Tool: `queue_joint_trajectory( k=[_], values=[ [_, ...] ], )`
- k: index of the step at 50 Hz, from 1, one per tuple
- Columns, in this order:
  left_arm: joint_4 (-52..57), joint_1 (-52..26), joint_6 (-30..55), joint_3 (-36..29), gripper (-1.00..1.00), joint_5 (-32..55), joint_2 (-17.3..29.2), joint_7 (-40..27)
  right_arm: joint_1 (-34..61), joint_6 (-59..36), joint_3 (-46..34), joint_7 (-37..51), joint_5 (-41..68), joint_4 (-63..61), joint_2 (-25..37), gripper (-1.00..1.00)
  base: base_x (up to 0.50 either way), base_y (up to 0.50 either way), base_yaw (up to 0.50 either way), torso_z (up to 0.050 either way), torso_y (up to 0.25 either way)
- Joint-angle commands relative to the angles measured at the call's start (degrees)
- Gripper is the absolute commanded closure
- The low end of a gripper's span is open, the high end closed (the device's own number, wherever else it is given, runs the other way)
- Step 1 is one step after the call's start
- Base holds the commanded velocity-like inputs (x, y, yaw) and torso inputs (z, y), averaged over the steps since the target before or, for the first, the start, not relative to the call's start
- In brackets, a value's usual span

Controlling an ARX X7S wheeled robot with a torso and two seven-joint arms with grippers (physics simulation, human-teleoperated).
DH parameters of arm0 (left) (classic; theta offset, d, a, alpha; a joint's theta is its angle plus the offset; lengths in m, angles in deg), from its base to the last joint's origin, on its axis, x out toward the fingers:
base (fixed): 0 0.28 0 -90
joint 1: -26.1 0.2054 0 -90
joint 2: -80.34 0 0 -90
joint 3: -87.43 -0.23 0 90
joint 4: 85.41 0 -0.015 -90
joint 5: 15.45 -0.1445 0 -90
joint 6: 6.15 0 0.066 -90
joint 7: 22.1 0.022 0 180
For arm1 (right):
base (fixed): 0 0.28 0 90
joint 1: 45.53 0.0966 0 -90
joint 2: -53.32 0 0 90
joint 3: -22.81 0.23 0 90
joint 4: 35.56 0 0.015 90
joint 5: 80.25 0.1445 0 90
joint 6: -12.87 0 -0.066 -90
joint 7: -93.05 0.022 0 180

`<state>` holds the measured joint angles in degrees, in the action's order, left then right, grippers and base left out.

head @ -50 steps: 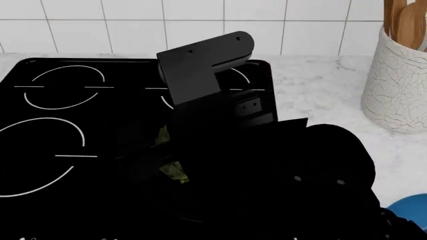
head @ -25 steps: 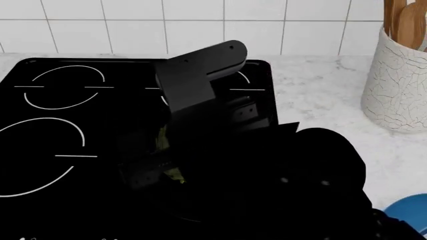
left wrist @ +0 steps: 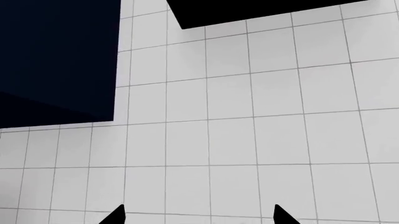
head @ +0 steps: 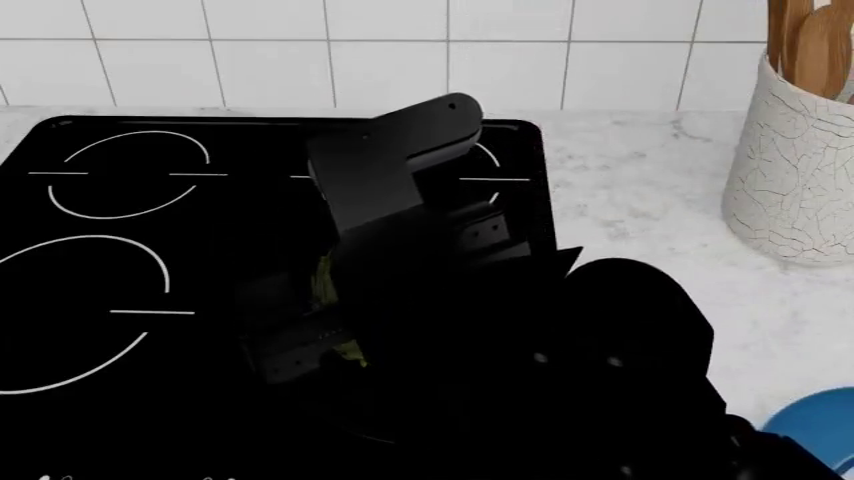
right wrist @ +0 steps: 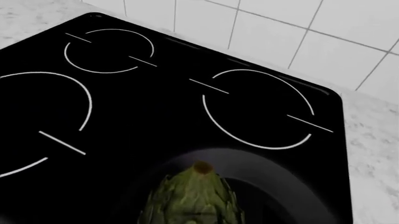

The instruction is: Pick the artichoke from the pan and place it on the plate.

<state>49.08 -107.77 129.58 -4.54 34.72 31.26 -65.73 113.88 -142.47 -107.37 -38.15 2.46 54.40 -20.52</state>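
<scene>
The artichoke (right wrist: 190, 196) lies in the black pan (right wrist: 283, 179), its tip pointing toward the tiled wall. In the head view only slivers of the artichoke (head: 350, 350) show beside my right arm, which covers the pan. My right gripper (head: 331, 325) is down around the artichoke. Its black fingers (head: 287, 352) merge with the dark pan, so their grip is unclear. The plate (head: 817, 425) shows as a blue rim at the lower right corner. My left gripper (left wrist: 198, 217) is open and empty, facing a white tiled wall.
The pan sits on a black stovetop (head: 120, 250) with white ring markings, on a marble counter (head: 641, 190). A crackle-patterned white utensil crock (head: 794, 170) with wooden spoons stands at the right, behind the plate. A tiled wall runs along the back.
My right arm has shifted left and its upper link has tilted further over. The finger beside the artichoke has moved lower, and less of the artichoke shows.
</scene>
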Motion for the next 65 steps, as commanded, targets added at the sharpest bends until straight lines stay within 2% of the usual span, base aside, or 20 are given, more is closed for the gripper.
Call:
queue_joint_trajectory(
  k=[1, 51, 52, 65],
  values=[
    [-0.21, 1.09, -0.86, 0.35, -1.0, -0.4, 0.17, 0.22, 0.08, 0.38, -0.99, -0.79, -0.86, 1.01, -0.26, -1.0, 0.0, 0.0, 0.0, 0.0, 0.0],
    [-2.62, 4.71, -4.85, 0.35, -1.0, -2.98, -0.02, 1.76, -0.36, 1.87, -5.37, -5.15, -4.14, 4.91, -0.94, -1.0, 0.0, 0.0, 0.0, 0.0, 0.0],
    [-2.61, 4.89, -4.99, 0.4, -1.0, -3.04, -0.04, 1.76, -0.41, 1.88, -5.27, -5.16, -3.93, 5.0, -0.94, 1.0, 0.0, 0.0, 0.0, 0.0, 0.0],
    [-2.65, 5.48, -5.24, 0.63, -1.0, -2.92, 0.02, 1.53, -0.51, 1.97, -5.47, -4.27, -3.83, 3.68, -0.27, 1.0, 0.0, 0.0, 0.0, 0.0, 0.0]
  ],
)
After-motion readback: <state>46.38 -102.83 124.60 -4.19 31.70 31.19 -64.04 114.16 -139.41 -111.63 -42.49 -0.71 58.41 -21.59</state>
